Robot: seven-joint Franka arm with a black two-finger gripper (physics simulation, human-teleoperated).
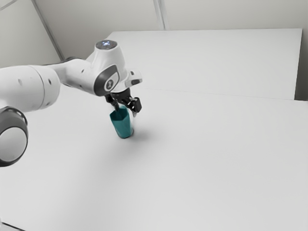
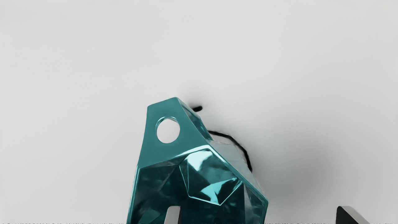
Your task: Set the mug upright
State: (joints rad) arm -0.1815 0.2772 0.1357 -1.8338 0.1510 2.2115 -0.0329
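Note:
The teal faceted mug (image 1: 122, 123) stands nearly upright on the table in the exterior view, leaning slightly, with its mouth upward. My gripper (image 1: 126, 109) is right at its rim, fingers pointing down. In the wrist view I look into the mug (image 2: 166, 155), whose handle has a round hole. The gripper (image 2: 256, 214) is open there: one finger is over or inside the mouth, the other stands outside beyond the wall, with a gap between that finger and the wall. Whether the inner finger touches the mug I cannot tell.
The white table (image 1: 192, 163) extends around the mug. Behind it is another white surface (image 1: 207, 62), with pale walls beyond. The arm comes in from the exterior view's left. A dark shadow line lies by the mug's base in the wrist view.

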